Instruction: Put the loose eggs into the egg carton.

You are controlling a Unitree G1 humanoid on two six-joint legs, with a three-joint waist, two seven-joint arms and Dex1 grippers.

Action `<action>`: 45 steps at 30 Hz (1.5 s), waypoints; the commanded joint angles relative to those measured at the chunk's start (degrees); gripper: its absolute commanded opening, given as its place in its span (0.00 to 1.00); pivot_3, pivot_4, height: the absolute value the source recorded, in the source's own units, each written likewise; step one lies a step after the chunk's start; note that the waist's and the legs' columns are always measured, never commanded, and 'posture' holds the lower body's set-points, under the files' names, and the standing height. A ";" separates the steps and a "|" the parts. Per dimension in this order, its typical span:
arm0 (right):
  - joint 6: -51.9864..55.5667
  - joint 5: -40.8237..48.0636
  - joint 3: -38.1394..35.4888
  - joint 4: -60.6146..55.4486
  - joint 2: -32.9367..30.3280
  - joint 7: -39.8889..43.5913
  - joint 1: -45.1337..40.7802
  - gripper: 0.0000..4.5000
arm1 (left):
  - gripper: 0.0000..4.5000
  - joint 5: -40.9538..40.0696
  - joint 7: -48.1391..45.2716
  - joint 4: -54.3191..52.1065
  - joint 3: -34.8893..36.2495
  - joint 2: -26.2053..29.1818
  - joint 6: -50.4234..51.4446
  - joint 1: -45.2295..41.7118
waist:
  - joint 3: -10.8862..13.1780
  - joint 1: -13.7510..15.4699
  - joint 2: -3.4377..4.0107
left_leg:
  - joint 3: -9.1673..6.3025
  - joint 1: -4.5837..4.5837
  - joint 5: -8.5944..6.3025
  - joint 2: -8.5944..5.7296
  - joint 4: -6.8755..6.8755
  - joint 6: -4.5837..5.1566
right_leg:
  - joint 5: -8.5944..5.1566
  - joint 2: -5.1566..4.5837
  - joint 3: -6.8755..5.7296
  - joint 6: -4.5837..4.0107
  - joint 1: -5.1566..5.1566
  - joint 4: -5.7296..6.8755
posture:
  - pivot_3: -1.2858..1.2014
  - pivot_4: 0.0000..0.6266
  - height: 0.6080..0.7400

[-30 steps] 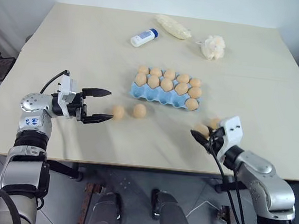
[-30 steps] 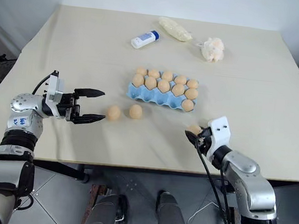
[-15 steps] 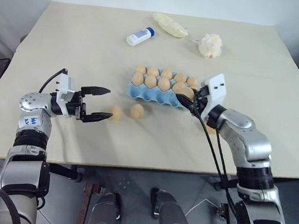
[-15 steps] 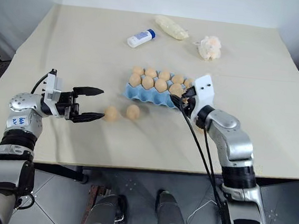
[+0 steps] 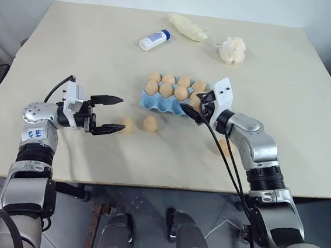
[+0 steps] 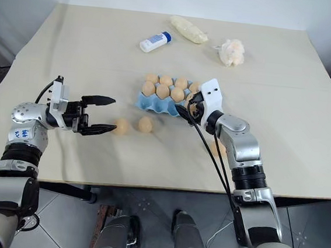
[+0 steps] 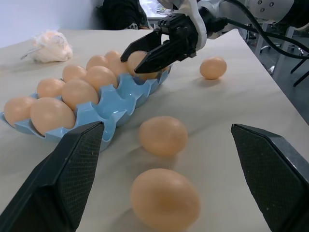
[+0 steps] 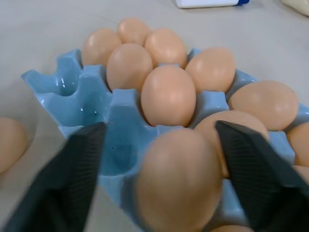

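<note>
The left hand (image 5: 123,115) is being held level above the desk (image 5: 73,45), its fingers spread wide and nothing carried between them. Just beside its tips, two loose eggs (image 5: 128,126) (image 5: 150,123) are lying on the desk, near the front wall of the egg carton (image 5: 153,102). Most of the carton's cups are being occupied. Over its near right corner, the right hand (image 5: 192,102) is being held with its fingers parted either side of an egg (image 8: 178,183). A gap is being shown on one side, so that egg is being judged loose rather than gripped. A further egg (image 7: 213,67) is lying on the desk beyond the right arm.

Trouble is being risked if the egg is being dropped onto a cup edge or a seated neighbour. It could be cracked, or rolled off onto the desk.

Empty cups beside the egg are being revealed by the right wrist view, while only the nearest is being partly masked by a finger in the head views. The far egg is being shown whole by the left wrist view, where the head views are leaving it partly hidden behind the forearm.
</note>
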 commanded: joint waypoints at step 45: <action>-2.47 20.08 -31.73 -51.14 -10.76 7.20 57.54 0.99 | 1.00 -3.95 -6.49 0.08 0.18 -1.64 0.78 -2.09 | -0.03 1.40 -0.05 | 0.32 0.26 -0.16 0.19 0.27 -0.40 | -0.38 0.69 0.22 -0.81 0.20 -0.04 | 0.52 0.24 1.00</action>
